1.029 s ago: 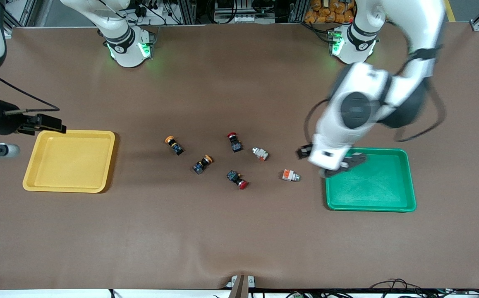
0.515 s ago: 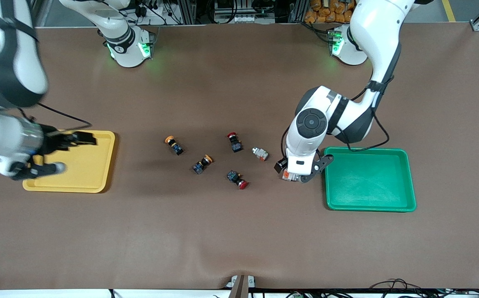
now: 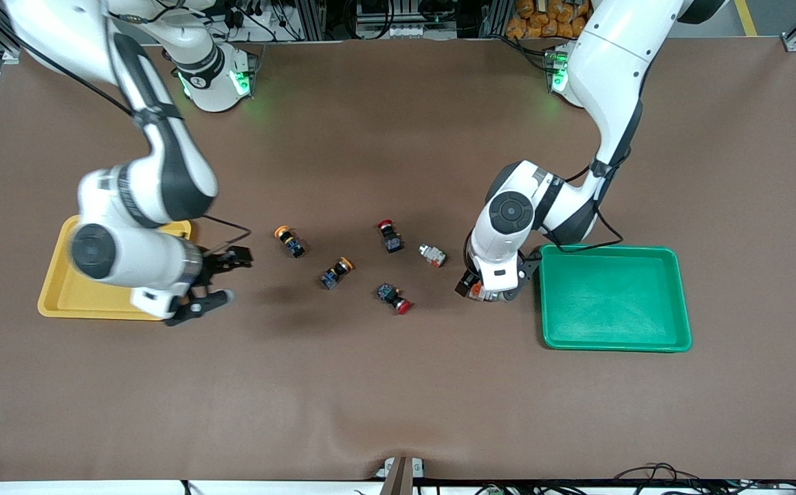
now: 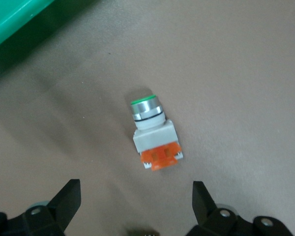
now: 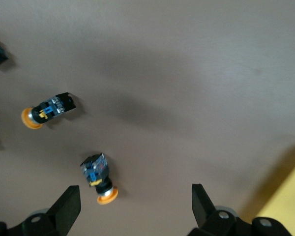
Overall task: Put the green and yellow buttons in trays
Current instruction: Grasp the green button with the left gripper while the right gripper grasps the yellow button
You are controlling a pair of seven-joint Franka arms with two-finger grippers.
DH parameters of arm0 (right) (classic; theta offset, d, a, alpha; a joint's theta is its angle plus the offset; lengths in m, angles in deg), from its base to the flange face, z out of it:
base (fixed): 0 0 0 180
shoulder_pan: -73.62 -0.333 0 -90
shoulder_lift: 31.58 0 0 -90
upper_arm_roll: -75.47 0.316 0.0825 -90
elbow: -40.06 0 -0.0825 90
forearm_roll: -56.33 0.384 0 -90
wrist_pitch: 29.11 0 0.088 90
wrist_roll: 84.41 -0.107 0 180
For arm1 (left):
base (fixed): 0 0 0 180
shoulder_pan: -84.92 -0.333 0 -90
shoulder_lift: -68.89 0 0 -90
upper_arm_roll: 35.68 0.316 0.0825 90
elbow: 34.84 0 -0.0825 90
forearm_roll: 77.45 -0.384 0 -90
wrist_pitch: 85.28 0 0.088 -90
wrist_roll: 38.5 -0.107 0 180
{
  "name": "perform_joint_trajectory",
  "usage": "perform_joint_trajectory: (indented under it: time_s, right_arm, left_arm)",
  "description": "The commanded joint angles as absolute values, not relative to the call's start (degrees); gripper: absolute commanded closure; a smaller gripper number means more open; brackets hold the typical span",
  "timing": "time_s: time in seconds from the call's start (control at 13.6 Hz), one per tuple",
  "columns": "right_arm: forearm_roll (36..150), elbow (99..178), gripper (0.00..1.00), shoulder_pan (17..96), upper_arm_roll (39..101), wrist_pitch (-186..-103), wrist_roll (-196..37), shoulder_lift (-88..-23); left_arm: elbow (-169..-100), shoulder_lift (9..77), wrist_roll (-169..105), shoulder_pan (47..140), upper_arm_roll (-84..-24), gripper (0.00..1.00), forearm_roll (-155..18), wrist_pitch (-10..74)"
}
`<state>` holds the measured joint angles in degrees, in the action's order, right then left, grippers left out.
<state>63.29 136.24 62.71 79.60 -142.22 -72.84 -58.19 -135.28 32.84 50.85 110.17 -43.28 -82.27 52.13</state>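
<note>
The left gripper (image 3: 493, 291), jaws wide, hung over a white button (image 4: 153, 132) with a green cap and orange base, lying at nine o'clock of the green tray (image 3: 673, 302). The right gripper (image 3: 223, 280), jaws wide, hovered at three o'clock of the yellow tray (image 3: 61, 294).

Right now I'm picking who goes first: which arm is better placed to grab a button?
Left. Its open pincer hangs directly over the green-capped button beside the green tray. The right pincer, also open, is short of the yellow-capped buttons.
</note>
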Motion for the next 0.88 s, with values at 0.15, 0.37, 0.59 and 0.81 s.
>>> perform_joint_trajectory:
  time_s: [0.15, 0.37, 0.59, 0.81]
  right_arm:
    - [63.63, 147.79, 0.00, 61.23, 79.07, -152.66, -69.03, -55.32]
    - [63.63, 154.74, 0.00, 58.77, 79.16, -158.38, -69.12, -52.86]
    - [63.63, 160.19, 0.00, 55.70, 79.16, -167.42, -69.73, -52.77]
    - [63.63, 162.40, 0.00, 53.41, 79.07, -170.35, -70.35, -52.94]
  left_arm:
    - [-135.47, 31.55, 59.04, 109.53, -43.33, 0.00, -81.67, 57.62]
    - [-135.47, 30.92, 60.19, 108.83, -43.33, 0.00, -81.58, 58.07]
    - [-135.47, 30.84, 61.34, 107.68, -43.33, 0.00, -81.58, 58.24]
    - [-135.21, 29.78, 61.60, 107.86, -43.33, 0.00, -81.58, 59.03]
